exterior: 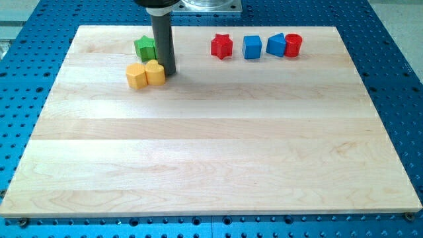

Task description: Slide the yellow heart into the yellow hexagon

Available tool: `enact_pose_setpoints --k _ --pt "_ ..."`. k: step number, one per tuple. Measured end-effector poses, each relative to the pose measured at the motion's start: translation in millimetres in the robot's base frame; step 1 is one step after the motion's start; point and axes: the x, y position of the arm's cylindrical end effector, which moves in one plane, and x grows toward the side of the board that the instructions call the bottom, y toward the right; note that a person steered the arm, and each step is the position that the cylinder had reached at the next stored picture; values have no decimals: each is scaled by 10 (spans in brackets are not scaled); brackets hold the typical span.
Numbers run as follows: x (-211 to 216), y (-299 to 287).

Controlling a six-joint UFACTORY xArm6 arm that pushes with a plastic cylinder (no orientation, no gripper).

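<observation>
tip: my tip (pixel 168 72) sits right against the yellow heart's (pixel 155 72) right side
yellows: heart touching the yellow hexagon (pixel 136 76) on its left
behind: green star (pixel 145 47)
top right: red star (pixel 222 46), blue cube (pixel 252 47), blue block (pixel 276 44), red cylinder (pixel 293 45)
surface: pale wooden table (pixel 211 158)

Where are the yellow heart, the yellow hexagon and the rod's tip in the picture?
yellow heart (pixel 156 72): camera view, its top face.
yellow hexagon (pixel 136 76): camera view, its top face.
my tip (pixel 168 72): camera view, the rod's very end, at the heart's right.

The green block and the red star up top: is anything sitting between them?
In the camera view, only my dark rod stands just right of the green block, my tip beside the yellow heart. From there to the red star is bare wood.
</observation>
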Motion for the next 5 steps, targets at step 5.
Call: enact_pose_setpoints --k 5 --pt "-1360 4261"
